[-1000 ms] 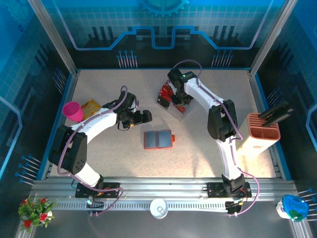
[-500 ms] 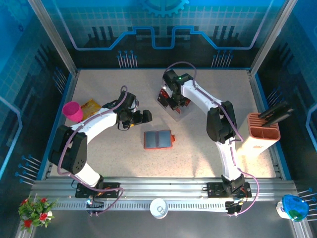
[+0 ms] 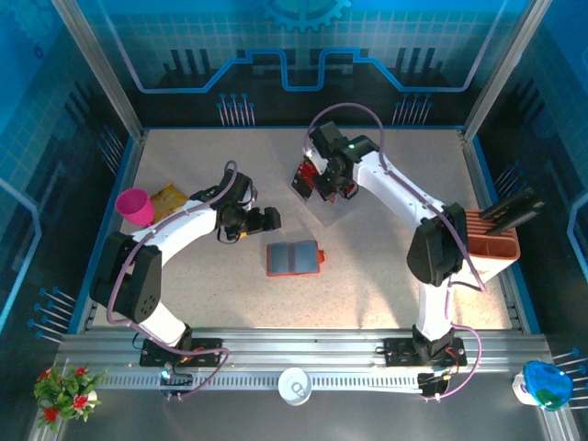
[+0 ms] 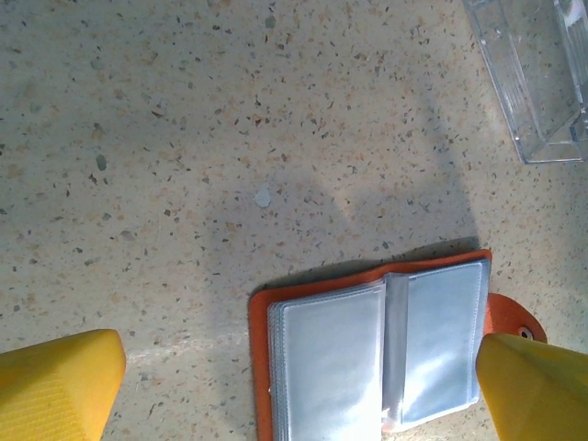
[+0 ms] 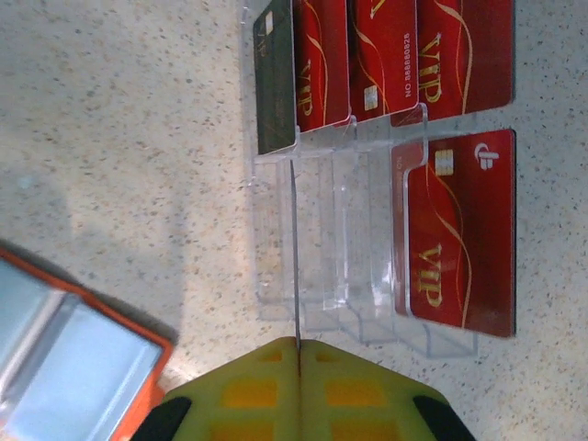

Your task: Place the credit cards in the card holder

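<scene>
Swung outward since a moment ago, my right elbow now sits nearer the orange slotted rack (image 3: pixel 489 243), and my right jaws (image 5: pixel 299 354) have pressed together over the clear card stand (image 5: pixel 340 248). A thin line runs out from between them; card edge or stand wall, I cannot tell. Ahead of them stand the credit cards (image 5: pixel 404 55), glossy red with pale swirls and VIP lettering, beside one dark card (image 5: pixel 275 78). Another red card (image 5: pixel 455 234) lies to their right. My left jaws (image 4: pixel 294 384) are spread wide. The card holder (image 4: pixel 367 340) lies open between them, grey pockets up, orange rim showing. Bare desk (image 4: pixel 184 138) stretches ahead.
</scene>
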